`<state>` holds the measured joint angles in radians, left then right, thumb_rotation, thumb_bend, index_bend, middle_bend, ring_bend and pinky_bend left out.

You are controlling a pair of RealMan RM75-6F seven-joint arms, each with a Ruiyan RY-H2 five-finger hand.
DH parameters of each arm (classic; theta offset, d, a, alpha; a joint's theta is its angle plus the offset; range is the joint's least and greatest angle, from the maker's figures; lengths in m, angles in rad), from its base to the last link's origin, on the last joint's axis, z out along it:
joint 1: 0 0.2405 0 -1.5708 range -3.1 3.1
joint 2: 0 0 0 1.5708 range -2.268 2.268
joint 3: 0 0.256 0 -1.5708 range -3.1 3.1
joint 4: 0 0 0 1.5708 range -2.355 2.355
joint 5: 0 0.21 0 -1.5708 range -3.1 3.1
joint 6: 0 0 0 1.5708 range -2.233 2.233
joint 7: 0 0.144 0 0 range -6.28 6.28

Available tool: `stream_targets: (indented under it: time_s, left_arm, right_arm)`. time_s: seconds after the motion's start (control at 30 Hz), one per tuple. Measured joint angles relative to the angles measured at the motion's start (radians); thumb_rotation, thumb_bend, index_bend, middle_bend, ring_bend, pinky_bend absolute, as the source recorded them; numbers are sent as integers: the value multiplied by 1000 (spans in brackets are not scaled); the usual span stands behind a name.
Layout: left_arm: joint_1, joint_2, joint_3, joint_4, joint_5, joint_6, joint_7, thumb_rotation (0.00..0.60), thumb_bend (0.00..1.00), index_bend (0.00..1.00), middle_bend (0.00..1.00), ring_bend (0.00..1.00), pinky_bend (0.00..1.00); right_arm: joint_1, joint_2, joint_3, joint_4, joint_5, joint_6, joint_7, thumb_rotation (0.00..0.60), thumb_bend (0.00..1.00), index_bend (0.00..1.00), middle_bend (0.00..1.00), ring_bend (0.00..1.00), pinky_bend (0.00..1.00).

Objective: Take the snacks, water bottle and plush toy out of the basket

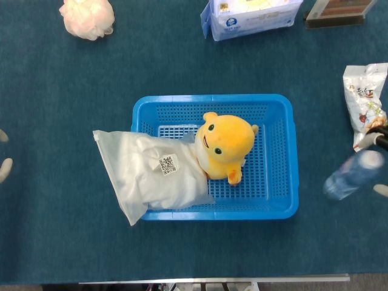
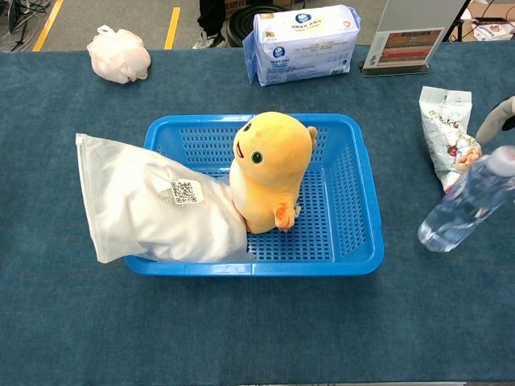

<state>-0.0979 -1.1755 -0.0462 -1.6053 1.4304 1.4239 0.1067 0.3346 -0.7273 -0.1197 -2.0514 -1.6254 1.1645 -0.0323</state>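
Note:
The blue basket (image 1: 276,209) (image 2: 354,257) sits mid-table. In it a yellow plush toy (image 1: 224,144) (image 2: 269,165) stands upright, leaning against a white plastic bag (image 1: 151,176) (image 2: 149,205) that hangs over the basket's left rim. A snack packet (image 1: 362,97) (image 2: 444,133) lies on the cloth to the right. The water bottle (image 1: 353,174) (image 2: 469,205) is tilted and blurred, right of the basket and beside the snack packet. My right hand (image 2: 499,119) grips it near the cap, mostly out of frame. Only fingertips of my left hand (image 1: 4,168) show at the left edge, apart and holding nothing.
A pink bath sponge (image 1: 86,16) (image 2: 118,54) lies at the far left. A pack of tissues (image 1: 251,18) (image 2: 302,42) and a standing sign (image 2: 400,48) are at the back. The blue cloth ends at the table's front edge.

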Motion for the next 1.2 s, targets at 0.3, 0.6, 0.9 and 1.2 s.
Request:
stream_targets:
  time_s: [0.3, 0.6, 0.9, 1.2]
  left_arm:
    - [-2, -4, 1, 7, -2, -2, -5, 600, 252, 428, 376, 329, 522]
    - [0, -8, 3, 19, -7, -3, -20, 600, 252, 428, 376, 329, 522]
    - [11, -2, 9, 32, -7, 3, -47, 600, 252, 428, 376, 329, 522]
    - [26, 10, 13, 39, -14, 14, -67, 600, 253, 428, 377, 330, 522]
  right_arm:
    - [-4, -16, 33, 12, -33, 29, 29, 600, 0, 251, 280, 243, 478]
    - [36, -130, 109, 93, -77, 58, 33, 600, 0, 251, 279, 237, 443]
    - [143, -288, 174, 203, -115, 9, 79, 600, 0, 251, 233, 159, 255]
    - [252, -432, 206, 339, -125, -57, 189, 600, 0, 251, 232, 141, 241]
